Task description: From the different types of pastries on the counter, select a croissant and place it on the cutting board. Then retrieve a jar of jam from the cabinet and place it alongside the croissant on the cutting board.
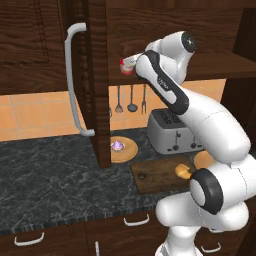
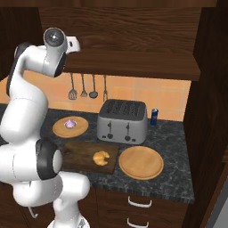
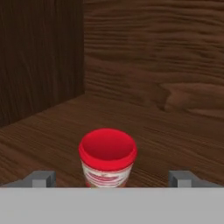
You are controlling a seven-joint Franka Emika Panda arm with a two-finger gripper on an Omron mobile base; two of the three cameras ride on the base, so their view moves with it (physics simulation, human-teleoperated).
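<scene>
Silver toaster [image 2: 122, 121] w/ four slots is sitting on the dark surface, near the orange tiled wall. Small blue can [image 2: 154, 116] is standing just beside it, to its right. Two round light-wood plates are lying on the surface: one [image 2: 140, 162] in front of the toaster, another [image 2: 61, 129] off to its left. Four utensils [image 2: 83, 87] are hanging on the wall above. White-handled drawers [image 1: 136, 220] are showing below.

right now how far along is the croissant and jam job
Done: the croissant lies on the cutting board, and the cabinet door stands open. In hand: the gripper is open inside the cabinet, its fingertips on either side of the jar of jam, not closed on it. Left: grip the jar, lift it out and set it beside the croissant on the board.
</scene>
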